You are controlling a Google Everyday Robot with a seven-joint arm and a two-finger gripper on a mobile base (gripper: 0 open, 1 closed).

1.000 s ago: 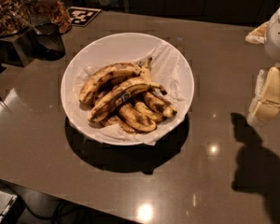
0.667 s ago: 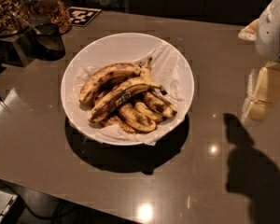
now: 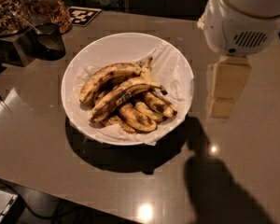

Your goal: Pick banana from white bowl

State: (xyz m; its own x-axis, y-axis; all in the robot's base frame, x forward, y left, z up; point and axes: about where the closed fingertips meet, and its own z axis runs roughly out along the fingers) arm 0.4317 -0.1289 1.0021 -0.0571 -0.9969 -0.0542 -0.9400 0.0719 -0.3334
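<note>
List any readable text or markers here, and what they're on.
No readable words.
Small dark sticker on the long spotted yellow banana: too small to read.
Black-and-white square marker tag on the grey table: pattern only.
Pale tan gripper, right of the wide white bowl: no markings.

We look down on a smooth grey-brown table (image 3: 252,139) that fills most of the view. Its glossy top catches small bright light spots (image 3: 144,212) near the front edge and a paler patch at the left. At the far left corner stand dark jars of nuts (image 3: 9,6), with a black-and-white marker tag (image 3: 84,15) just beside them. Beyond the table the room is dark. Below the front left edge we make out what may be cables on the floor. The gripper (image 3: 224,101) hangs over the table at the right of the view.
</note>
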